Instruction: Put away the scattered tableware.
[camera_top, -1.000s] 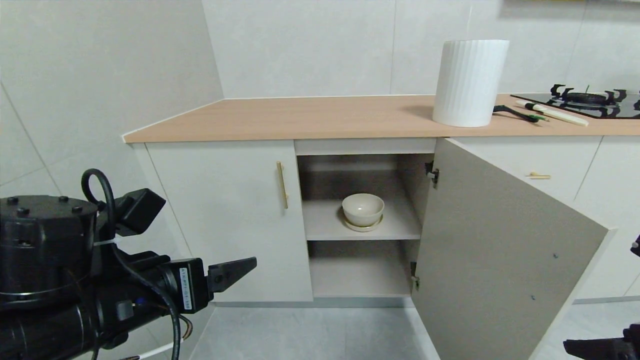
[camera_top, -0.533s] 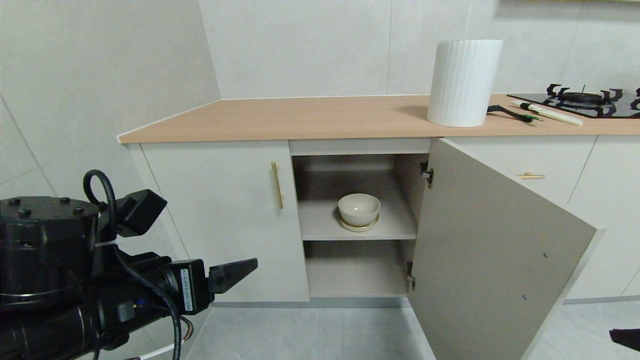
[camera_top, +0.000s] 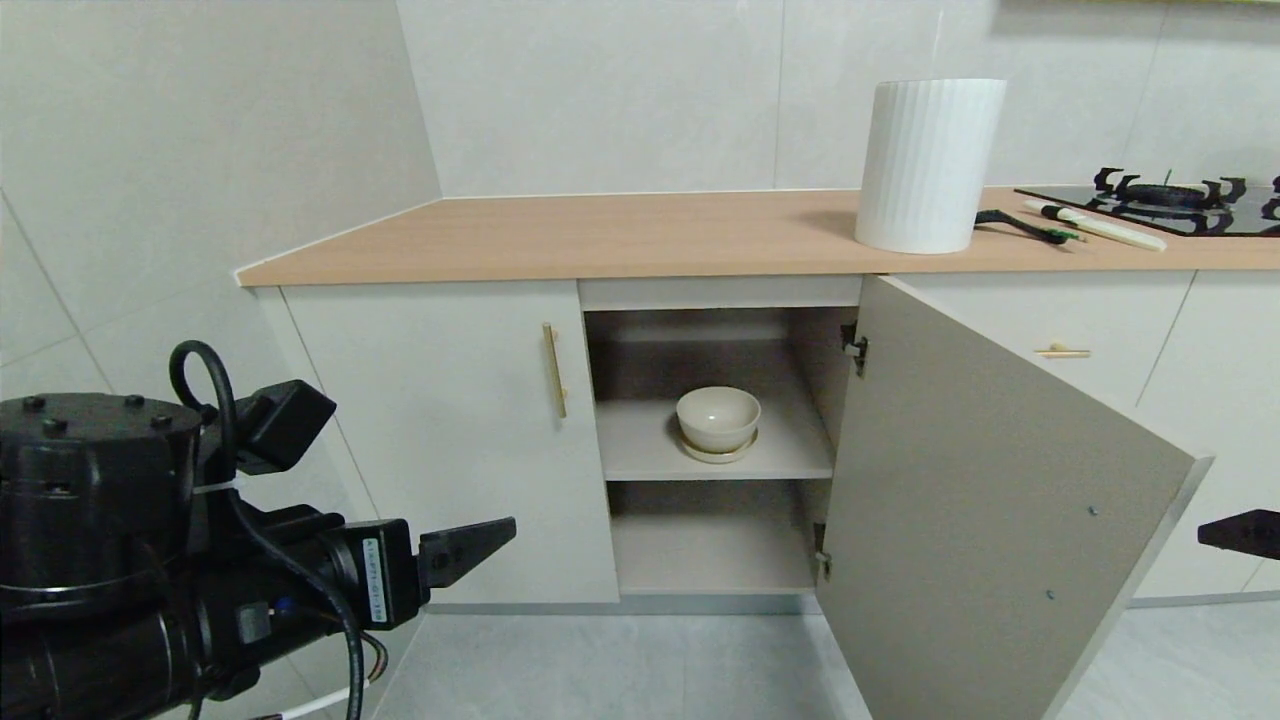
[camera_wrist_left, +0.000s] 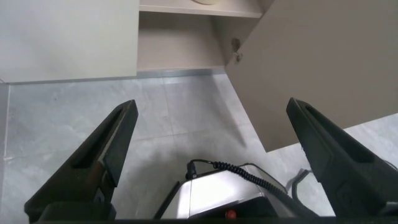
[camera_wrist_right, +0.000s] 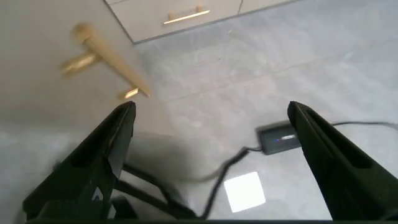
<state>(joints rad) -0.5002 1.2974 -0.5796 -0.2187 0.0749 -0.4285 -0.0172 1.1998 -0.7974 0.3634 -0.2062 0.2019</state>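
A beige bowl (camera_top: 717, 416) sits on a small beige plate (camera_top: 716, 456) on the upper shelf of the open cabinet (camera_top: 790, 455). The cabinet door (camera_top: 1000, 500) stands swung out to the right. My left gripper (camera_top: 478, 541) hangs low at the left, in front of the closed left door and well away from the bowl; the left wrist view shows this gripper (camera_wrist_left: 211, 158) open and holding nothing. My right gripper (camera_top: 1240, 532) is at the far right, just beyond the open door's outer edge. In the right wrist view the gripper (camera_wrist_right: 211, 162) is open and empty, near the door's gold handle (camera_wrist_right: 106, 56).
A tall white ribbed container (camera_top: 930, 165) stands on the wooden countertop (camera_top: 600, 235), with utensils (camera_top: 1095, 225) and a gas hob (camera_top: 1170, 200) to its right. The lower cabinet shelf (camera_top: 710, 550) is bare. A small black device with a cable (camera_wrist_right: 280, 138) lies on the tiled floor.
The camera shifted slightly at first. My right gripper has risen from the bottom right edge to beside the open door's outer edge. The left gripper and the bowl have stayed put.
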